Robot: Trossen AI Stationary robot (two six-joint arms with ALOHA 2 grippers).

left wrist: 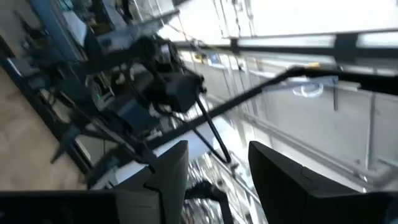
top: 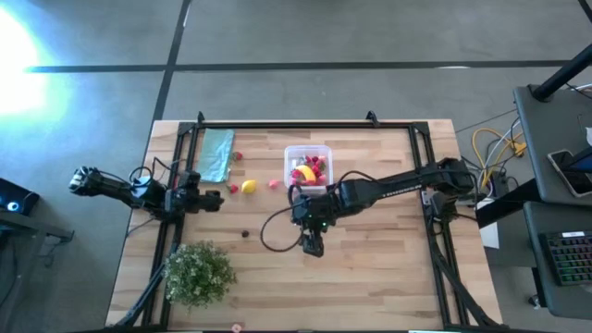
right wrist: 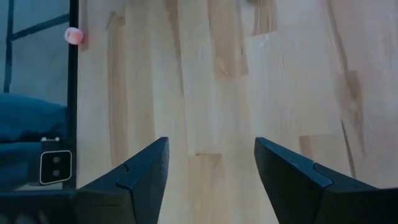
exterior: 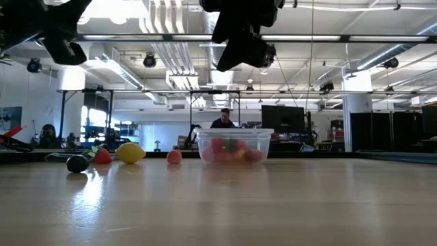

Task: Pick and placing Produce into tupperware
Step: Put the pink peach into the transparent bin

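Note:
The clear tupperware (top: pixel 307 153) (exterior: pixel 234 134) stands at the table's far middle and holds red, pink and yellow produce. Left of it, a yellow lemon (top: pixel 248 187) (exterior: pixel 131 153), a red piece (top: pixel 233 188) (exterior: pixel 102 156) and a pink piece (top: pixel 274 184) (exterior: pixel 175 157) lie on the wood. Another red piece (top: pixel 238 156) lies beside the teal cloth. A dark piece (top: pixel 245 234) (exterior: pixel 77 163) lies nearer. My right gripper (top: pixel 314 245) (right wrist: pixel 211 146) is open above bare wood, on the near side of the tupperware. My left gripper (top: pixel 215 200) (left wrist: pixel 217 149) is open at the left, raised and holding nothing.
A teal cloth (top: pixel 217 154) lies flat at the far left. A green leafy bush (top: pixel 199 273) stands at the near left corner. A pink piece (top: pixel 237 327) (right wrist: pixel 74 35) sits at the table's near edge. A black frame (top: pixel 305 123) borders the table. A person (exterior: pixel 222 120) shows in the room behind.

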